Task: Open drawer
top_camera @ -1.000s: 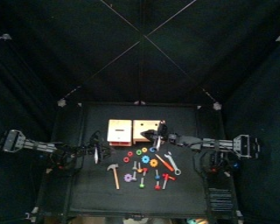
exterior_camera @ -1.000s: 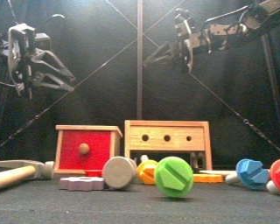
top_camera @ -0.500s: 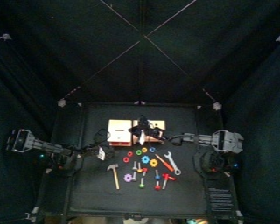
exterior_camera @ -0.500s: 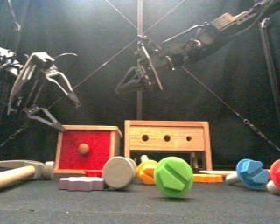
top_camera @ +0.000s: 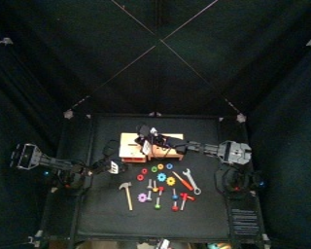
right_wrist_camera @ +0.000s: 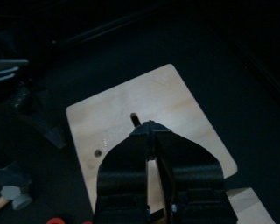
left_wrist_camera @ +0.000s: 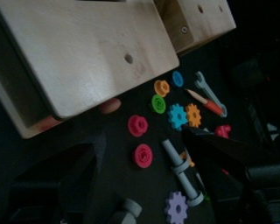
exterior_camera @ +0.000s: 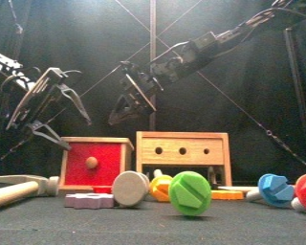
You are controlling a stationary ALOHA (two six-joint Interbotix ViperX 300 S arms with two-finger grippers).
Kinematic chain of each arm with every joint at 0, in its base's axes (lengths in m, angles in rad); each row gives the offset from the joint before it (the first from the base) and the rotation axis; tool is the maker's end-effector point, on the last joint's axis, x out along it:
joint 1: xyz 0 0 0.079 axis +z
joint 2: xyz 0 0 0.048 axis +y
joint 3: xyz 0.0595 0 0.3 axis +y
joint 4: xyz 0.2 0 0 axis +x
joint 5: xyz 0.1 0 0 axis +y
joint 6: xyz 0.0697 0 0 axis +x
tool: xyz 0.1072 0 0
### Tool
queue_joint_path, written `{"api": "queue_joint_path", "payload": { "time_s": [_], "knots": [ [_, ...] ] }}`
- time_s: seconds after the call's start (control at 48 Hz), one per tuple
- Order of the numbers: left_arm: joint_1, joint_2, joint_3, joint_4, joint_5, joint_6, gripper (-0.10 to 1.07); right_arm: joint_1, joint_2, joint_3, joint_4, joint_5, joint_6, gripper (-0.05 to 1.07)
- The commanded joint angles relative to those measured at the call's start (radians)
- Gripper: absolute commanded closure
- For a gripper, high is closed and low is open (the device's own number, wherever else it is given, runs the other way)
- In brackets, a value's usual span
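Front edge of the table (exterior_camera: pixel 153 234): toy litter, with a big green screw (exterior_camera: pixel 190 192) in the middle and a wooden hammer (exterior_camera: pixel 12 194) at the left front corner.

Behind the litter, left of centre, the small pale-wood box; its drawer (exterior_camera: pixel 95 164) faces the front edge, red front with a round wooden handle (exterior_camera: pixel 93 163). It looks flush, not yet pulled out. Beside it on the right, the orange-tan box (exterior_camera: pixel 183 156) with dark dots.

Left gripper (exterior_camera: pixel 50 100) hangs above and left of the drawer box, jaws spread to full width, holding nothing.

Right gripper (exterior_camera: pixel 133 96) has reached across over the box top (right_wrist_camera: pixel 143 118); its jaws are closed.

Step in hand, as I read it: the approach. Next the left gripper must drop to the handle, close on it and pull toward the front edge, probably with the right gripper bracing the box.
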State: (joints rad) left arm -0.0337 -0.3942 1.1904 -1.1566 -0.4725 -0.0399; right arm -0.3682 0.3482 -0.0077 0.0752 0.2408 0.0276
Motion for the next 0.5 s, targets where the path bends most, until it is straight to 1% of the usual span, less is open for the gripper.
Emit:
{"api": "queue_joint_path", "payload": {
  "time_s": [0.0,0.125,0.333,0.479],
  "knots": [
    [0.009,0.006,-0.031,-0.014,-0.008,0.002,-0.02,-0.014,-0.005,-0.061,-0.003,0.038,0.0,1.0],
    [0.014,0.021,-0.044,-0.02,-0.008,0.002,-0.02,-0.014,0.017,-0.086,-0.025,0.075,0.002,1.0],
    [0.035,0.097,-0.078,-0.02,-0.002,0.002,-0.02,-0.014,0.044,-0.106,-0.032,0.086,0.003,1.0],
    [0.035,0.124,-0.089,-0.034,-0.003,0.0,-0.02,-0.015,0.055,-0.121,-0.035,0.118,0.002,1.0]
  ]
}}
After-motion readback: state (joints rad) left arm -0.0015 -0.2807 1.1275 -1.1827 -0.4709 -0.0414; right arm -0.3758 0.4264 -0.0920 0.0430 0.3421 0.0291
